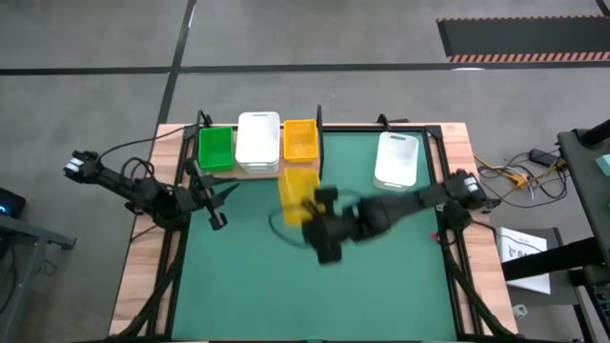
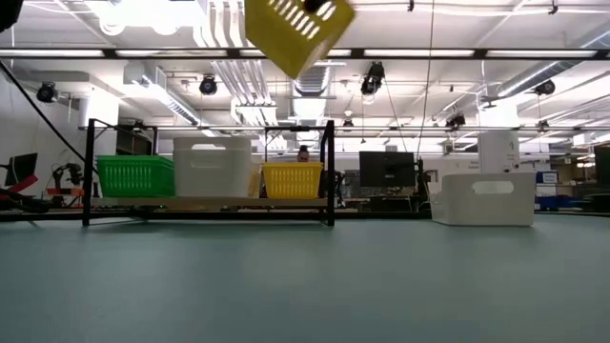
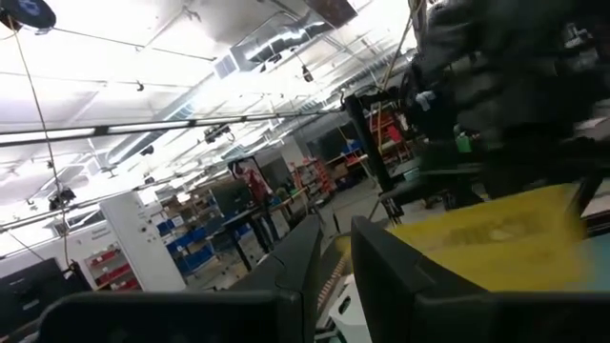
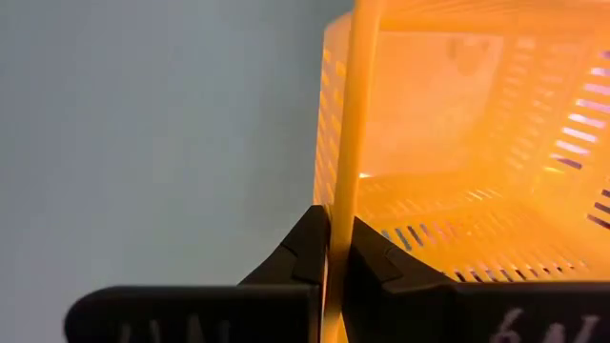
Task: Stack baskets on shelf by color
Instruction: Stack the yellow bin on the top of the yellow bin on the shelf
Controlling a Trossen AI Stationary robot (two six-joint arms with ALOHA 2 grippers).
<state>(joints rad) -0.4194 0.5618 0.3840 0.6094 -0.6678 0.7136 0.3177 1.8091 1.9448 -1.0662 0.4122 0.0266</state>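
**Mia:** Where is the yellow basket [image 1: 296,191]?

**Ben:** Up in the air, tipped. The right gripper [image 4: 335,250] pinches its thin wall, one finger on each side. It hangs just in front of the shelf [image 1: 250,172].

**Mia:** What sits on the shelf?

**Ben:** A green basket [image 1: 215,148], a white basket [image 1: 258,140] and another yellow one [image 1: 300,139], side by side. I can't see anything inside them. One more white basket [image 1: 396,158] sits on the green mat [image 1: 315,286], well apart.

**Mia:** And the left gripper [image 1: 215,200]?

**Ben:** It waits near the shelf's left end with its fingers close together, holding nothing. From low down, you see the held basket and only the tip of the right gripper.
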